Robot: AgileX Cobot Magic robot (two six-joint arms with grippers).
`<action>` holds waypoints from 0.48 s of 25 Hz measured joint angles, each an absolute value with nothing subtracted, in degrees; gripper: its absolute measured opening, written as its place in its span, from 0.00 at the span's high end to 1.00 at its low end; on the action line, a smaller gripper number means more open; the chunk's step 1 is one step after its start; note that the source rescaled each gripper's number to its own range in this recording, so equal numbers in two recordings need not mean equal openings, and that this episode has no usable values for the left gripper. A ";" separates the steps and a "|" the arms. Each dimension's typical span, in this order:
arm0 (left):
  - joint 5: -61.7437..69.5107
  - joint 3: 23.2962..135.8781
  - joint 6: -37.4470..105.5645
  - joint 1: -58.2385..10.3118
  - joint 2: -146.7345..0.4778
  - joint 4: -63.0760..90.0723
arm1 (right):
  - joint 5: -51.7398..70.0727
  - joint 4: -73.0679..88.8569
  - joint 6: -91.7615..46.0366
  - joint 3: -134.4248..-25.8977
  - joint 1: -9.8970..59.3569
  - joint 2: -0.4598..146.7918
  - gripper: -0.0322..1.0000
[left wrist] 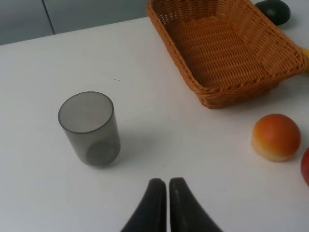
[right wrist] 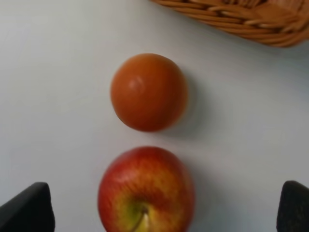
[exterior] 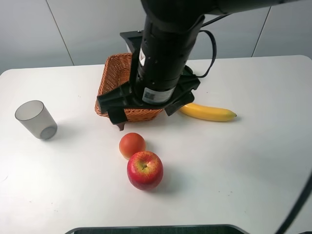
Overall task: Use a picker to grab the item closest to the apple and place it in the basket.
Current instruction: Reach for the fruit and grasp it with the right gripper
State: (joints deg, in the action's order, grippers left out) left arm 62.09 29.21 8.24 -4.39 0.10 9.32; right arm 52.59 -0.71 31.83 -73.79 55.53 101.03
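Note:
A red apple [exterior: 145, 169] lies at the front middle of the white table. An orange round fruit [exterior: 132, 145] sits just behind it, almost touching. In the right wrist view the orange fruit [right wrist: 148, 92] and the apple [right wrist: 145, 191] lie below my right gripper [right wrist: 159, 208], whose fingers stand wide apart and hold nothing. That big black arm hangs over the wicker basket [exterior: 111, 80], its gripper [exterior: 146, 114] open above the fruit. My left gripper [left wrist: 168, 193] is shut and empty above bare table, between the cup and the orange fruit [left wrist: 276, 137].
A smoky grey plastic cup [exterior: 35, 119] stands upright at the left. A banana [exterior: 207, 112] lies right of the basket. A dark rounded object [left wrist: 273, 10] sits to the right of the basket [left wrist: 193, 82]. The right arm hides most of the basket in the high view.

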 joint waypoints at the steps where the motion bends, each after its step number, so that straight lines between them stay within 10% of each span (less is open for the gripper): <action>1: 62.09 29.21 8.24 -4.39 0.10 9.32 | 52.59 -0.83 31.83 -74.94 55.86 102.48 0.00; 12: 62.09 29.21 8.24 -4.39 0.10 9.32 | 50.97 -2.85 33.11 -81.41 57.57 114.86 0.00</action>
